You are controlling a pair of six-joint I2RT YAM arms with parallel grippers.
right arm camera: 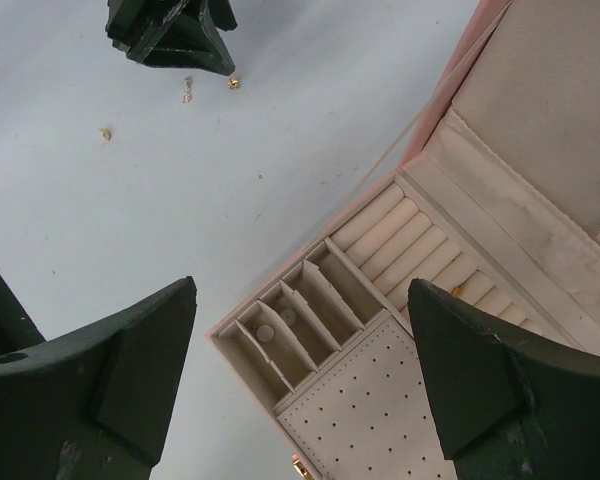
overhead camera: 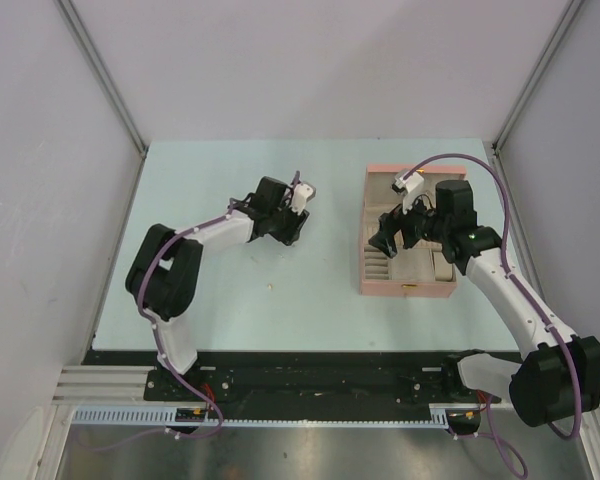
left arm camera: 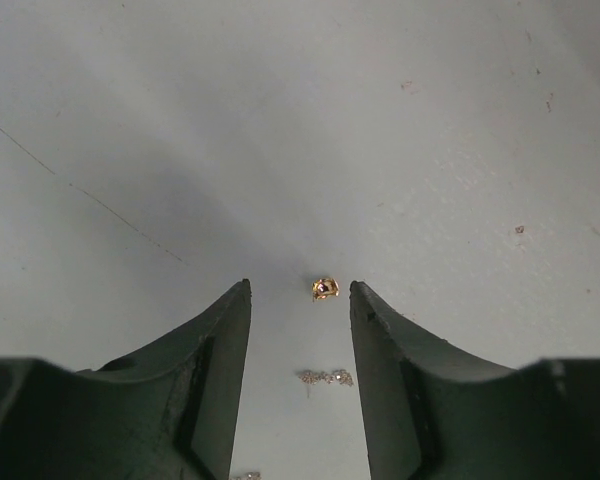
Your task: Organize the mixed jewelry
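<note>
My left gripper [overhead camera: 290,228] is open, low over the table left of the box. In the left wrist view its fingertips [left arm camera: 242,300] flank a small gold piece [left arm camera: 324,288]. A sparkly silver piece [left arm camera: 326,378] lies further back between the jaws, and another speck [left arm camera: 245,475] lies at the frame's bottom edge. My right gripper [overhead camera: 395,238] is open and empty above the open pink box [overhead camera: 364,258]. The right wrist view shows the gold piece [right arm camera: 234,83], the silver piece [right arm camera: 187,92] and a gold speck [right arm camera: 105,133] on the table. A cream rectangular piece is in view.
The box has cream divided compartments [right arm camera: 325,290], ring rolls [right arm camera: 410,245], a perforated panel [right arm camera: 365,420] and a raised lid [right arm camera: 550,110]. Two pale round bits [right arm camera: 266,333] lie in the compartments. A gold bit [right arm camera: 457,291] sits among the rolls. A speck [overhead camera: 270,285] lies on the table.
</note>
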